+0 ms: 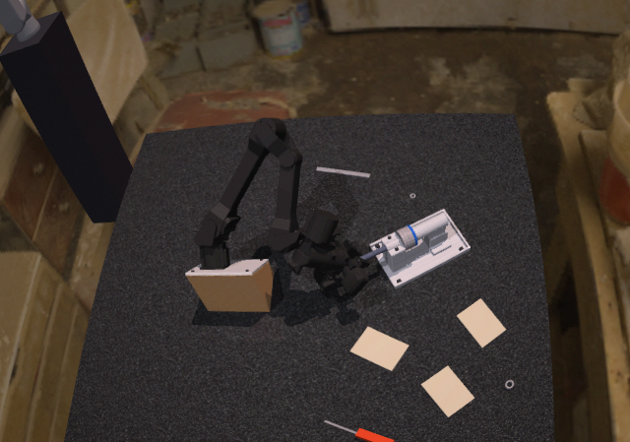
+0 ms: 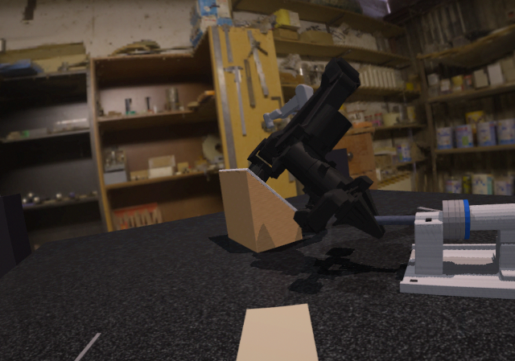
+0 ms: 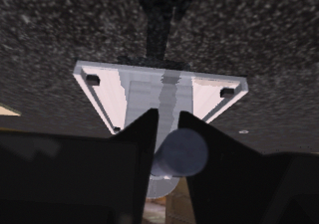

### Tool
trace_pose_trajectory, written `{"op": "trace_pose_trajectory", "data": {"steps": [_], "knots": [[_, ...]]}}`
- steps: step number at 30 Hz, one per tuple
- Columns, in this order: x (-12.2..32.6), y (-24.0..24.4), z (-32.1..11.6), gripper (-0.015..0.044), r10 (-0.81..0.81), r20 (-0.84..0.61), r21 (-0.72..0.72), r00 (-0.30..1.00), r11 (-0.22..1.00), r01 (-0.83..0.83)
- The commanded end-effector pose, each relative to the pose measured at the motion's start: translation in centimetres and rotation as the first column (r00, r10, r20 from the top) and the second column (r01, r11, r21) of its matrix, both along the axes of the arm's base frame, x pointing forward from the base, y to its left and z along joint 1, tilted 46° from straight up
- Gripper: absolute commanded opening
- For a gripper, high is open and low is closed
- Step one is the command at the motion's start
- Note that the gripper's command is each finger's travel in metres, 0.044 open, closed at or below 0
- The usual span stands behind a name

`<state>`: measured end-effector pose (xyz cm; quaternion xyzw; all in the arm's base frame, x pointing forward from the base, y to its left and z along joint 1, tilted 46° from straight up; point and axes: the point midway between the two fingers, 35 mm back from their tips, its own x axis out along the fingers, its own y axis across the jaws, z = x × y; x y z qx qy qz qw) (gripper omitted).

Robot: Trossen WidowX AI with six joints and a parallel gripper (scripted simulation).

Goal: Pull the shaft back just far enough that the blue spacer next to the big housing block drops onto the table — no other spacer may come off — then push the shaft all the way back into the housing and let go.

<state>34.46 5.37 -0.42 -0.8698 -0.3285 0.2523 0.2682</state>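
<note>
My gripper [image 1: 364,262] [image 2: 377,224] [image 3: 167,116] is shut on the free end of the blue-grey shaft [image 1: 375,252] [image 2: 397,219] [image 3: 183,151]. The shaft runs through the white end post [image 2: 429,244] toward the big white housing block [image 1: 432,224] [image 2: 491,216]. The blue spacer [image 1: 415,237] [image 2: 467,219] stands upright against the housing. Several grey spacers [image 1: 406,236] [image 2: 453,219] sit stacked between it and the post. No blue spacer is seen on the table. The shaft inside the spacers is hidden. The white base plate [image 1: 423,273] [image 2: 457,289] [image 3: 159,69] lies under the assembly.
A wooden block [image 1: 236,292] [image 2: 239,211] carries the arm. Beige cards [image 1: 379,347] [image 1: 481,323] [image 1: 447,391] and a red-handled screwdriver [image 1: 373,435] lie toward the bottom of the top view. A pale strip [image 1: 343,171] and two small rings [image 1: 409,195] [image 1: 505,384] also lie on the table.
</note>
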Motion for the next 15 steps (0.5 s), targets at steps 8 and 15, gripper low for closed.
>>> {"op": "trace_pose_trajectory", "data": {"steps": [8, 15], "knots": [[-0.18, 0.01, -0.07, 0.0000, 0.005, 0.002, -0.001, 1.000, 1.000, -0.005], [-0.23, 0.00, -0.08, 0.0000, 0.005, 0.002, -0.001, 1.000, 1.000, -0.005]]}}
